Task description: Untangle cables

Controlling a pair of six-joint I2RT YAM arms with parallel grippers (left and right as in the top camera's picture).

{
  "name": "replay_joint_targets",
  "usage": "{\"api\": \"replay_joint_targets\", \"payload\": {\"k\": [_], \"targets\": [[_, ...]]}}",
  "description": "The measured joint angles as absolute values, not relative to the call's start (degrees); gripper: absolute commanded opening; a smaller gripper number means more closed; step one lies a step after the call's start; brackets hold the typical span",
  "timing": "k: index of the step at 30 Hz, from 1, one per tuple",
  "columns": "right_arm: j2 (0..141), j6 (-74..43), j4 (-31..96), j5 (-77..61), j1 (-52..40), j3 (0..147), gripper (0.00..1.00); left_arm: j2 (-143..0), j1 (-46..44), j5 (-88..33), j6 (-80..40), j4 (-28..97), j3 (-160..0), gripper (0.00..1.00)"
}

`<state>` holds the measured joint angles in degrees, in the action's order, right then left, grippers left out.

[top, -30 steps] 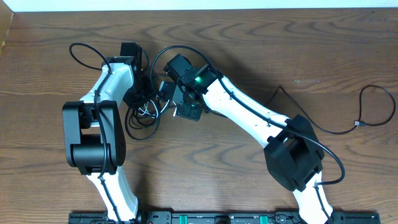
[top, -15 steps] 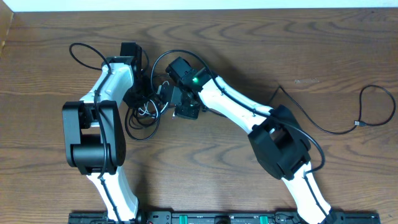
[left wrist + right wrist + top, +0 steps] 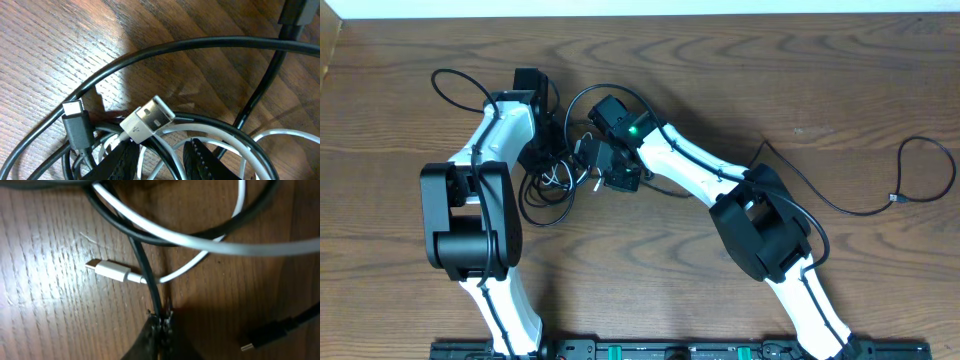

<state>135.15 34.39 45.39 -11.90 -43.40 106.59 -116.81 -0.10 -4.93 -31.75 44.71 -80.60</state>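
— Where's the tangle of cables (image 3: 552,182)?
— On the worktop (image 3: 740,80), bunched left of the middle. The right end effector (image 3: 160,322) is at its edge, tips pinched tight on one black cable (image 3: 143,260), just beside a white plug (image 3: 109,270).
— And the left end effector (image 3: 162,160)?
— Down over the bundle, fingers apart with cables running between them. Gripping or not, I can't tell.

Dark wood-grain table (image 3: 740,90) with cables (image 3: 555,180) lying on it.
The cables sit tangled left of centre (black loops crossing a thinner white one). A white flat plug (image 3: 147,119) and a black plug (image 3: 76,125) rest on the pile, and a small white plug (image 3: 107,270) lies flat on the wood. A lone black cable (image 3: 860,213) curls well apart near the right edge.
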Motion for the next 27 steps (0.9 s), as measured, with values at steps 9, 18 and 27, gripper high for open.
{"api": "replay_joint_targets", "payload": {"k": [9, 18, 27], "targets": [[134.72, 33.65, 53.43, -12.91, -43.42, 107.07, 0.01, -116.81, -0.10, -4.78, -31.75, 44.73, -80.60, 0.34], [133.40, 32.80, 67.24, -6.76, -43.29, 106.85, 0.01, -116.81, -0.14, -5.87, -31.81, 44.93, -80.60, 0.34], [133.05, 28.27, 76.62, 0.99, -39.09, 106.59, 0.01, -116.81, 1.52, -5.65, -31.90, 44.95, -80.60, 0.35]]}}
